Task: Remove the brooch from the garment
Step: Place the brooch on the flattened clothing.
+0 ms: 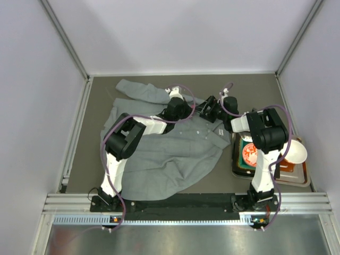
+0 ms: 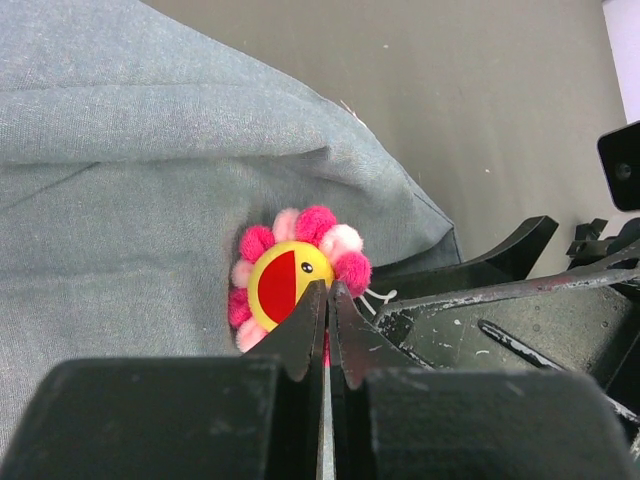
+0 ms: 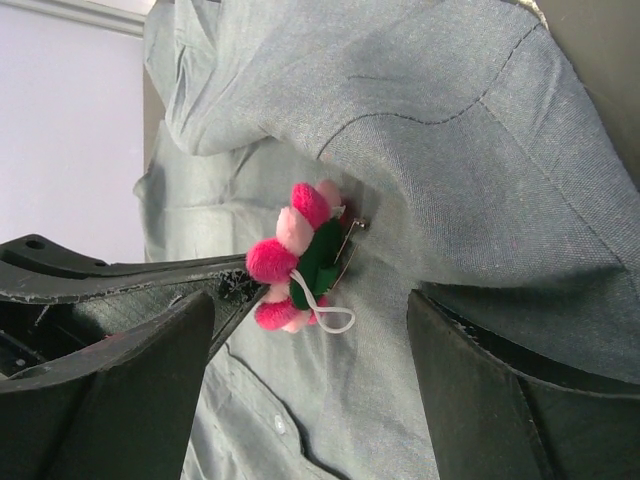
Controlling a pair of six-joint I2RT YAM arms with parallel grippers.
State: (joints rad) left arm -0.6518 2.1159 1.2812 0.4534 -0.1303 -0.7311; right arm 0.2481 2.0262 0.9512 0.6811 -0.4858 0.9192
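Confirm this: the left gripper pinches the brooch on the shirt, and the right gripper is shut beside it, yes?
No. The right gripper is open, its jaws spread wide, as the right wrist view shows. The left gripper does pinch the brooch on the shirt.

the top view looks steeply down from above and behind the arms (image 1: 119, 143), far enough to hold the whole garment (image 1: 159, 159). both wrist views sit very close, sharing the brooch (image 2: 295, 280): left faces its front, right its back.
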